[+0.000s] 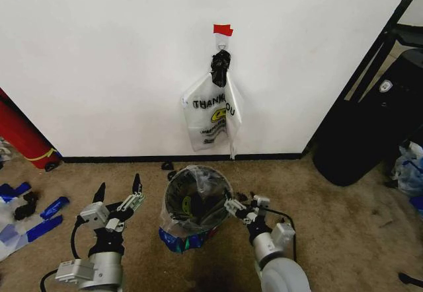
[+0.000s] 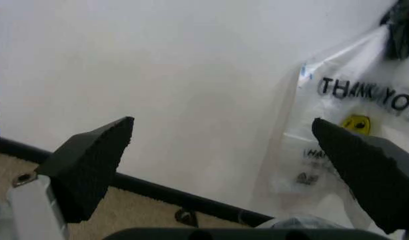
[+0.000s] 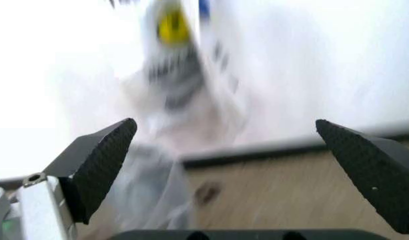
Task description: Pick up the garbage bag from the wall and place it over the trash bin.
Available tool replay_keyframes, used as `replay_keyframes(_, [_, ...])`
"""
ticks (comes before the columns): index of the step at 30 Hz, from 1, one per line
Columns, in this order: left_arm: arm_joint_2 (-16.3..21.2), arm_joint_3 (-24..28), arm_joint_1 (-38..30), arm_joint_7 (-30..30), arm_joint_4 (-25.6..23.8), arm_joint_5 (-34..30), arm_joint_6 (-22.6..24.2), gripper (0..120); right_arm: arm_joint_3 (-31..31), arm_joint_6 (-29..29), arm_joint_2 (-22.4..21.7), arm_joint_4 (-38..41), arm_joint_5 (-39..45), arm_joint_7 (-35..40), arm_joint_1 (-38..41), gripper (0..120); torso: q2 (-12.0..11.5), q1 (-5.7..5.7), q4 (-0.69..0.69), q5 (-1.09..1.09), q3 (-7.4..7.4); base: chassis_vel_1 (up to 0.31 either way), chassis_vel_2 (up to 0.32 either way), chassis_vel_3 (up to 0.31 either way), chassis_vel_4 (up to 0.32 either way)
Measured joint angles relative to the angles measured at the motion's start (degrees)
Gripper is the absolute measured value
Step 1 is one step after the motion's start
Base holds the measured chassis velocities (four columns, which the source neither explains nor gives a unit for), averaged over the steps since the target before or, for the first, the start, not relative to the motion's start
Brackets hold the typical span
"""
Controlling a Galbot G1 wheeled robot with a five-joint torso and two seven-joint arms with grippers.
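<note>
The left gripper (image 1: 119,190) is hovering low left of the lined trash bin (image 1: 193,203), fingers spread; the right gripper (image 1: 243,207) is reaching beside its rim, jaws apart.

A small round black wire-mesh trash bin (image 1: 173,199) stands on the carpet near the plain white wall (image 1: 99,61). A thin see-through plastic garbage bag (image 1: 201,185) lines it. On the wall behind and above it hangs a clear plastic "THANK YOU" bag (image 1: 210,117), below a piece of red tape (image 1: 223,30). The left gripper (image 1: 119,185) sits left of the bin, the right gripper (image 1: 243,206) at its right rim. A big red cylinder (image 1: 23,137) leans far left.
</note>
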Motion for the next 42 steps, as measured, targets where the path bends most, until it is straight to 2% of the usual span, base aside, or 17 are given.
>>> replay_keyframes(1, [-0.3,0.8,-0.3,0.2,0.5,2.8,-0.2,100,1.5,4.1,-0.1,1.1,-3.9,0.2,-2.0,100,0.0,0.0,-0.01,-0.01,0.0,0.0,0.0,0.0,0.0])
replay_keyframes(2, [-0.3,0.8,-0.3,0.2,0.5,2.8,-0.2,100,1.5,4.1,-0.1,1.1,-3.9,0.2,-2.0,100,0.0,0.0,-0.01,-0.01,0.0,0.0,0.0,0.0,0.0])
replay_keyframes(3, [-0.4,1.1,-0.4,0.2,0.8,4.2,-0.4,100,2.2,5.6,-0.1,1.6,-5.2,0.3,-2.8,100,0.0,0.0,-0.01,-0.01,0.0,0.0,0.0,0.0,0.0])
replay_keyframes(4, [-0.8,2.0,-0.7,0.6,1.6,8.2,-1.4,100,4.2,8.9,-0.2,3.3,-7.1,1.1,-5.4,100,0.0,0.0,0.0,0.0,0.0,0.0,0.0,0.0,0.0])
replay_keyframes(5, [-0.8,2.0,-0.7,0.6,1.6,8.2,-1.4,100,4.2,8.9,-0.2,3.3,-7.1,1.1,-5.4,100,0.0,0.0,0.0,0.0,0.0,0.0,0.0,0.0,0.0])
replay_keyframes(8, [-1.8,3.3,-1.4,1.0,3.4,15.3,-4.7,100,10.7,13.8,0.0,7.2,-8.3,1.9,-10.9,100,0.0,0.0,-0.02,-0.02,0.0,0.0,0.0,0.0,0.0])
replay_keyframes(9, [-1.8,3.3,-1.4,1.0,3.4,15.3,-4.7,100,10.7,13.8,0.0,7.2,-8.3,1.9,-10.9,100,0.0,0.0,-0.02,-0.02,0.0,0.0,0.0,0.0,0.0])
replay_keyframes(12, [-3.1,3.4,-1.6,2.0,4.3,19.6,-7.4,100,16.9,18.1,0.7,11.9,-7.3,0.9,-17.2,100,0.0,0.0,-0.01,-0.01,0.0,0.0,0.0,0.0,0.0])
replay_keyframes(17, [-4.0,3.8,0.4,3.4,3.6,21.7,-9.1,100,19.3,23.0,1.8,16.0,-6.7,-0.2,-22.8,100,0.0,0.0,0.0,0.0,-0.01,0.0,0.0,0.0,0.0])
replay_keyframes(28, [-4.8,5.5,-0.7,2.4,4.0,23.0,-8.0,100,17.6,22.0,4.9,17.9,-7.2,0.2,-25.2,100,0.0,0.0,0.0,-0.01,0.0,0.0,0.0,0.0,0.0])
replay_keyframes(34, [-2.9,5.9,-1.3,2.0,4.7,22.1,-6.8,100,15.9,21.1,7.3,17.9,-8.4,0.9,-26.0,100,0.0,0.0,-0.01,-0.01,0.0,0.0,0.0,0.0,0.0])
replay_keyframes(42, [-2.6,6.5,-1.4,1.9,4.9,21.1,-5.8,100,15.3,20.0,8.2,19.3,-9.9,1.2,-26.2,100,0.0,0.0,-0.01,-0.01,0.0,0.0,0.0,0.0,0.0])
